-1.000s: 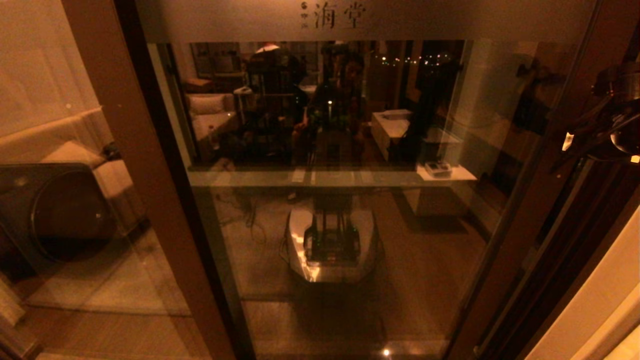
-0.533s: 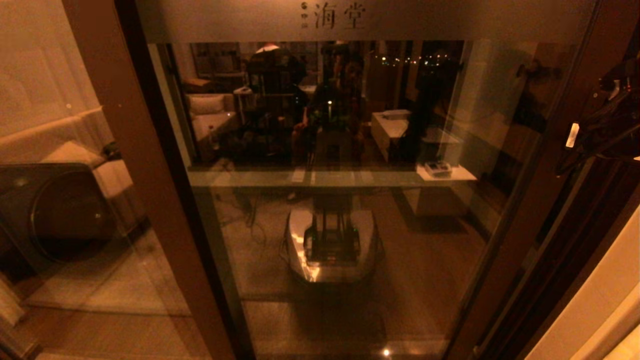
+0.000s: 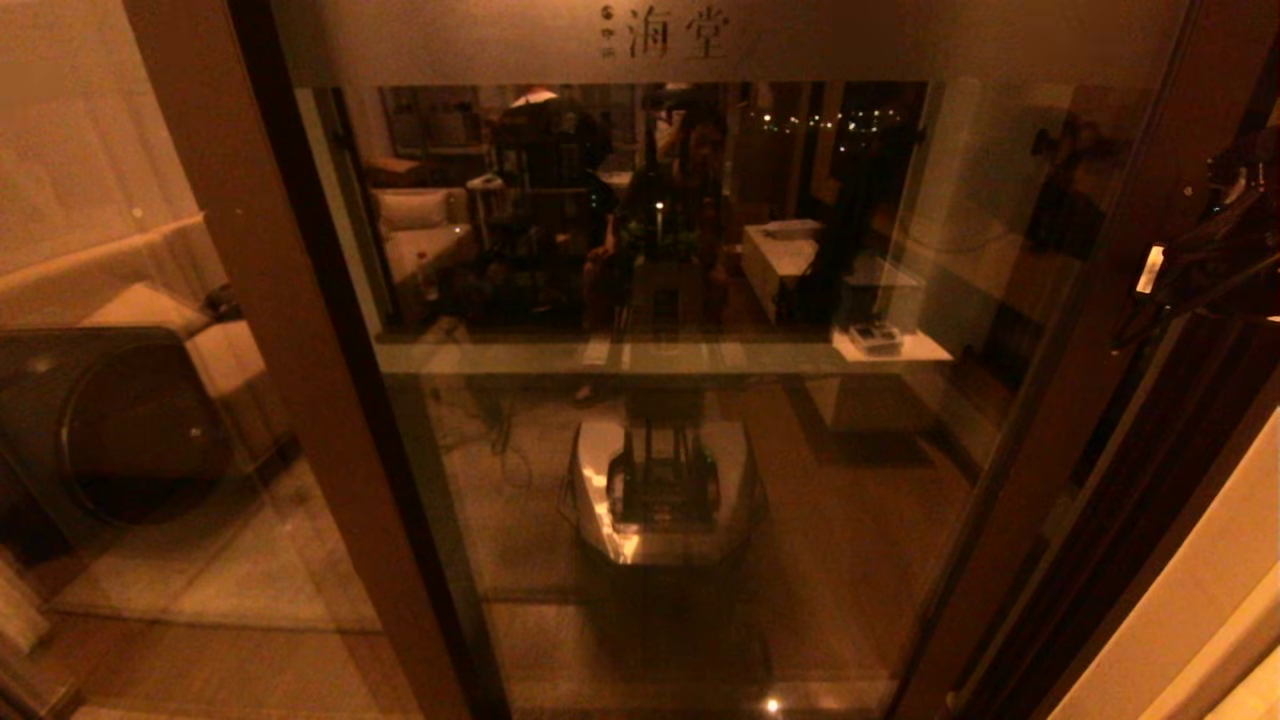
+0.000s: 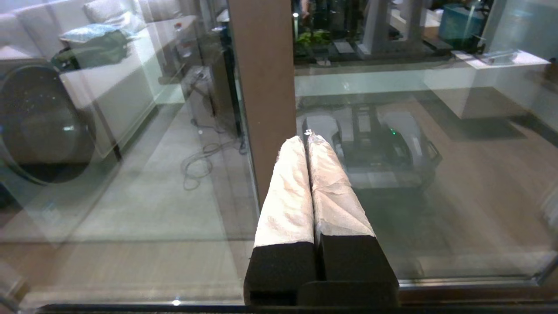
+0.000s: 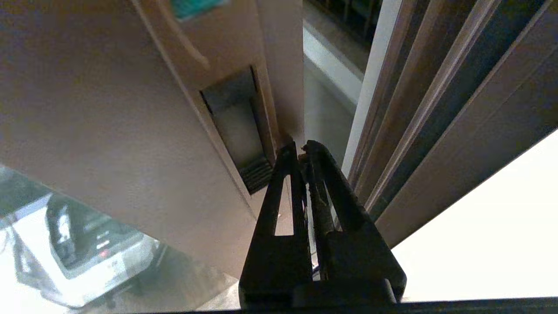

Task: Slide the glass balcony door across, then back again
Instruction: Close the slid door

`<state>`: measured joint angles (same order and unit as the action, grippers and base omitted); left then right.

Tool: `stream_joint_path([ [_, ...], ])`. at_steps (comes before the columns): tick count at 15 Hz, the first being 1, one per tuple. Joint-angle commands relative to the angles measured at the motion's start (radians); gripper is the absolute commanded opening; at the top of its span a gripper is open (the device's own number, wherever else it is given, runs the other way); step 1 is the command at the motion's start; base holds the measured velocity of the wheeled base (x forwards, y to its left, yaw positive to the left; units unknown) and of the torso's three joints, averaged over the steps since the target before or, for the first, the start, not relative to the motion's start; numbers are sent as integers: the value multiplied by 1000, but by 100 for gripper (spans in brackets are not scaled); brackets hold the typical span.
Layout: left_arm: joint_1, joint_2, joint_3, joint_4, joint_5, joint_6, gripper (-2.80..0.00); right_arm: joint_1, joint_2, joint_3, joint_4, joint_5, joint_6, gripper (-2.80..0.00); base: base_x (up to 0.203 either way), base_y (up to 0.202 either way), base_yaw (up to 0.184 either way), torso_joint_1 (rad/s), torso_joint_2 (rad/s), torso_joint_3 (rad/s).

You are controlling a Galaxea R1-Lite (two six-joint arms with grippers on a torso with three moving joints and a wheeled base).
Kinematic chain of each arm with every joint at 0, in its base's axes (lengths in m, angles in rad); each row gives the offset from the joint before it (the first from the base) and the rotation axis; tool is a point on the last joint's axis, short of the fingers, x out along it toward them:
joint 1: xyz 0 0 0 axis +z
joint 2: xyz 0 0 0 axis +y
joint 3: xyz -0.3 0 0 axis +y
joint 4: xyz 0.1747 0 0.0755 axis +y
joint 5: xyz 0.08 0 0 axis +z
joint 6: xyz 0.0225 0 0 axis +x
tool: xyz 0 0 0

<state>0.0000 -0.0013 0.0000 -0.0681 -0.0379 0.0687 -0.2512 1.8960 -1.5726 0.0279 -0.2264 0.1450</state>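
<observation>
Down low on the left, the left gripper (image 4: pixel 306 138) is idling, fingers together; the glass balcony door (image 3: pixel 660 300) is standing centre, and the right gripper (image 5: pixel 301 150), jaws pressed together, is nosing at its upright right stile, just beside the handle slot (image 5: pixel 237 126).

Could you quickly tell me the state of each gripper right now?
Left gripper: shut, holding nothing.
Right gripper: shut, holding nothing, at the glass balcony door edge.

Two glass panels (image 3: pixel 660 400), two end effectors (image 5: pixel 303 150), one washing machine (image 3: pixel 110 430).
</observation>
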Motion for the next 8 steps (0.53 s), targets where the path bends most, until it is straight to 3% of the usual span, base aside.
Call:
stream_joint_path([
  [1, 0, 1, 30, -1, 0, 0, -280, 1, 4, 3, 0, 2, 1, -280, 0, 0, 0, 0, 0, 0],
  [8, 0, 1, 31, -1, 0, 0, -280, 9, -57, 43, 1, 6, -1, -280, 0, 0, 0, 0, 0, 0],
])
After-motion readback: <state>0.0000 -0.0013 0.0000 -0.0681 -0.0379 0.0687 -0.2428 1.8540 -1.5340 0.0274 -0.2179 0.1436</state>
